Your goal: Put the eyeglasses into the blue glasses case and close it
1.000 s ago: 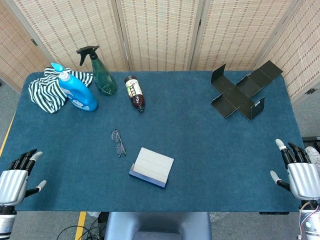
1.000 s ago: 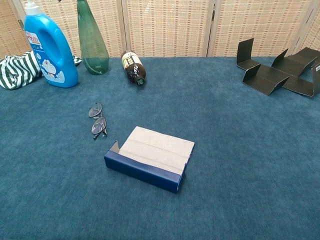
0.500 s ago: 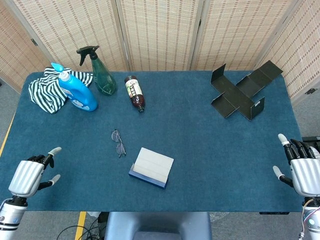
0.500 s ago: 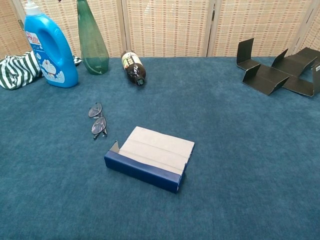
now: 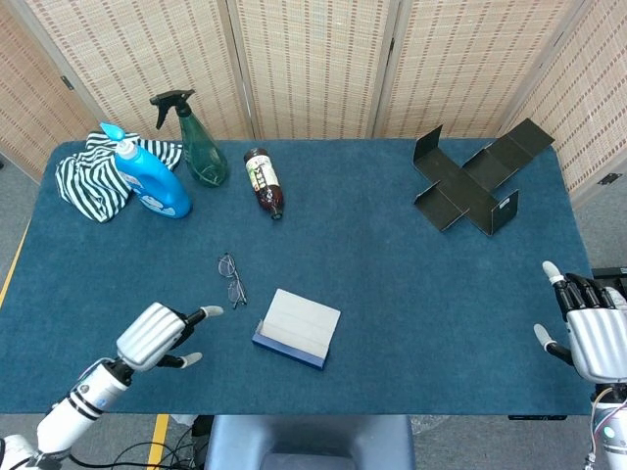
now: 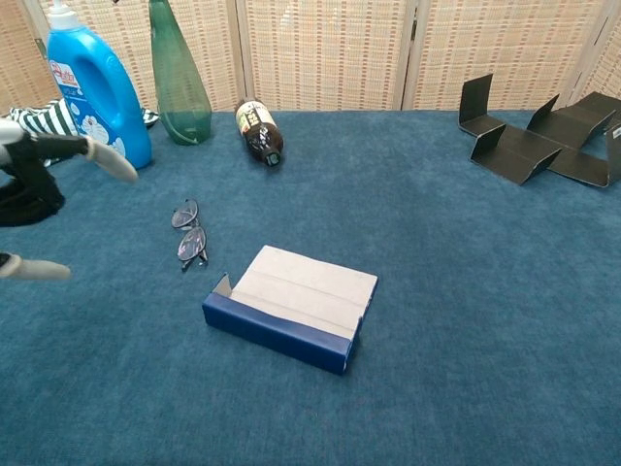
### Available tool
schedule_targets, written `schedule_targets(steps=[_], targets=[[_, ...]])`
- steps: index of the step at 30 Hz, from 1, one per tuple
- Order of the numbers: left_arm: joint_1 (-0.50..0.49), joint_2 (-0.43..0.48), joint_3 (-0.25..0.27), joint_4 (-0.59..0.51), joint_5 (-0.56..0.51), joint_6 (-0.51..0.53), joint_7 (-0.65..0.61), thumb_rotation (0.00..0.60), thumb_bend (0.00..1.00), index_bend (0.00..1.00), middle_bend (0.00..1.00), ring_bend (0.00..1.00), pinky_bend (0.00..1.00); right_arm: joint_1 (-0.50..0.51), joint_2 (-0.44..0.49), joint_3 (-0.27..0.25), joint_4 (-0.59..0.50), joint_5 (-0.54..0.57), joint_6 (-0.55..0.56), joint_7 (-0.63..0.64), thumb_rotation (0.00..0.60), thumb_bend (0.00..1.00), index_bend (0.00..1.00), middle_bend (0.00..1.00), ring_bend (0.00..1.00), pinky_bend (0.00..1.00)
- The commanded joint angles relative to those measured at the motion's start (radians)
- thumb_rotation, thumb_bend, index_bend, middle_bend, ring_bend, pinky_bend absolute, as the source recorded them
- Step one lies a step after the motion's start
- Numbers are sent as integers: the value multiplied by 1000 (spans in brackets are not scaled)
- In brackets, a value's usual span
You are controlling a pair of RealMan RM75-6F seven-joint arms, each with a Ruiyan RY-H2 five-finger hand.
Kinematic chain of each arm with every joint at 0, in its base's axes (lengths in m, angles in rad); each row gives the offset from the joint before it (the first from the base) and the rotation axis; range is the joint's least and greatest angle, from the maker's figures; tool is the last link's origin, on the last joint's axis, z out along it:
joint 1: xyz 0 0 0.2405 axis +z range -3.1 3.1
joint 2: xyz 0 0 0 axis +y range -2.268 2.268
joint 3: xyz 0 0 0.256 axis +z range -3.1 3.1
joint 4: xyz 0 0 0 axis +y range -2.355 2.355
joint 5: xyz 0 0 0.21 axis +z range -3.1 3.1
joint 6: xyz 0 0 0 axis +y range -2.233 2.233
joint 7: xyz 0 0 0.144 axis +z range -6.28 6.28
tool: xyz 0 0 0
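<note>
The eyeglasses [image 5: 231,278] [image 6: 190,233] lie folded on the blue table cloth, left of the middle. The blue glasses case [image 5: 297,328] [image 6: 294,306] lies just right of them, its pale flap over the top. My left hand [image 5: 158,335] [image 6: 39,184] hovers over the table's front left, short of the eyeglasses, fingers spread and holding nothing. My right hand [image 5: 591,333] stays at the table's front right edge, fingers apart and empty; the chest view does not show it.
At the back left stand a blue detergent bottle [image 5: 150,182], a green spray bottle [image 5: 199,149] and a striped cloth [image 5: 86,174]. A brown bottle [image 5: 265,184] lies on its side behind the eyeglasses. A black folded cardboard piece [image 5: 475,179] sits back right.
My left hand has swung in from the front left edge toward the eyeglasses and now shows in the chest view. The right hand has barely moved.
</note>
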Motion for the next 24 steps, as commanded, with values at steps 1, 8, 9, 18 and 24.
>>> schedule_targets(steps=[1,8,9,18,24], targets=[[-60,-47,9,6,17,-70,-10,600,217,255,945,852,890,-1,-3,1,1,1,3,-3,600,268,30,221,201,179],[-151,-151,-17,36,-51,-208,53,600,217,254,957,866,897,-5,-4,0,13,4,7,12,600,268,30,224,201,179],[-162,-172,-25,44,-66,-224,76,600,217,254,959,867,897,-6,-4,0,16,6,8,16,600,268,30,224,201,179],[-217,-296,-72,96,-201,-309,254,600,217,250,961,868,898,-12,-2,-1,33,10,13,40,600,268,30,224,202,179],[-242,-358,-91,117,-318,-362,336,600,218,269,964,871,899,-12,-7,-1,46,17,6,55,600,268,30,229,202,179]])
